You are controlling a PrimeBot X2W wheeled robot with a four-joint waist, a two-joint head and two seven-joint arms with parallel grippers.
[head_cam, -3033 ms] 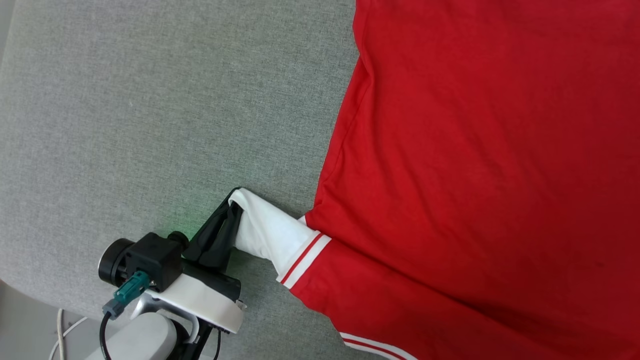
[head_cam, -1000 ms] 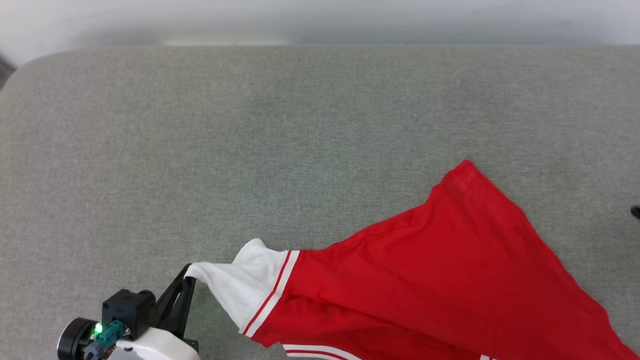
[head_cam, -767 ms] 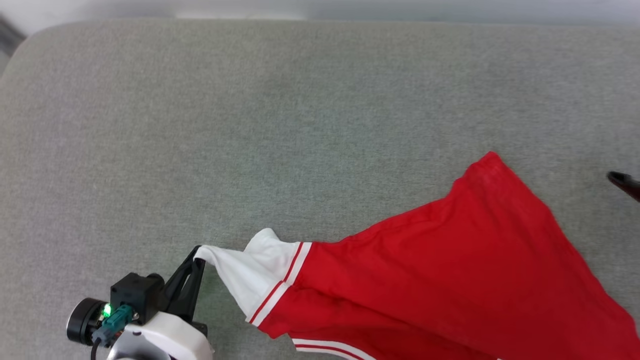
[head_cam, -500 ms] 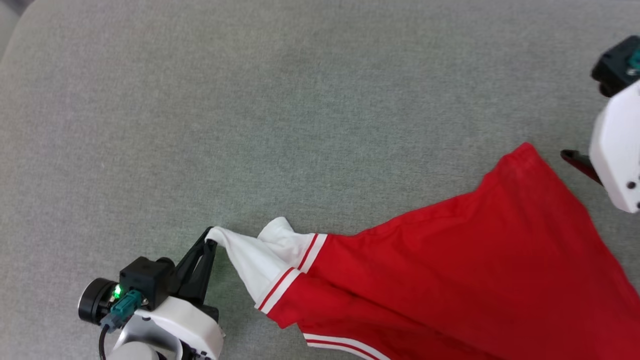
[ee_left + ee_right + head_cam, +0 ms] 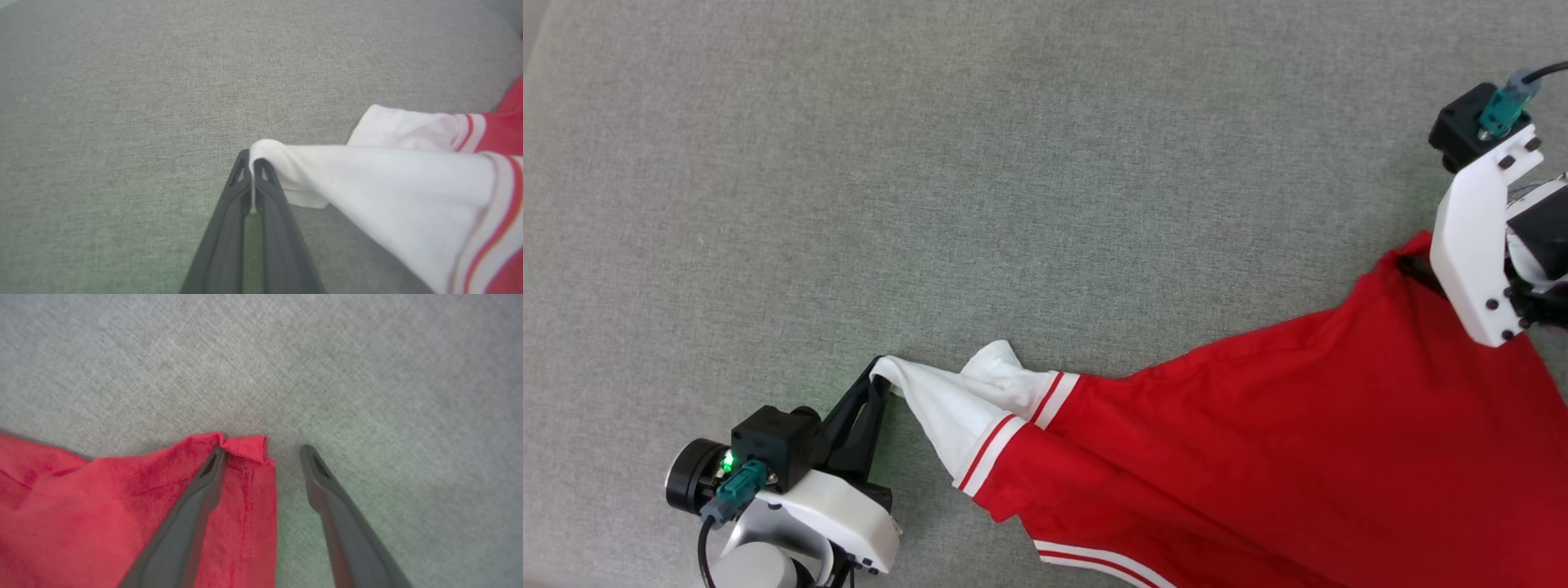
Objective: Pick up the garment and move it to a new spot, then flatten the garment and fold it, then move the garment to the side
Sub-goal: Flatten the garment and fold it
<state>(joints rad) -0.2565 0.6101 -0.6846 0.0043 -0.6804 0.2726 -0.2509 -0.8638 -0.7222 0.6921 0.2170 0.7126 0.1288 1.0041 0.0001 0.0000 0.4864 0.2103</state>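
Surface (image 5: pixel 931 163): grey woven fabric, flat, with no marks visible. A faint green tint lies on the weave beside each gripper.

Garment (image 5: pixel 1258 457): lies in the lower right of the head view, red body stretched from lower centre to the right edge. The white sleeve (image 5: pixel 947 408) is drawn out toward the lower left.

Left gripper (image 5: pixel 252 163): lower left, fingers pinched together on the sleeve tip.

Right gripper (image 5: pixel 263 451): right edge, jaws spread. One finger rests on the red corner (image 5: pixel 245 447), the other on bare surface just beside it.
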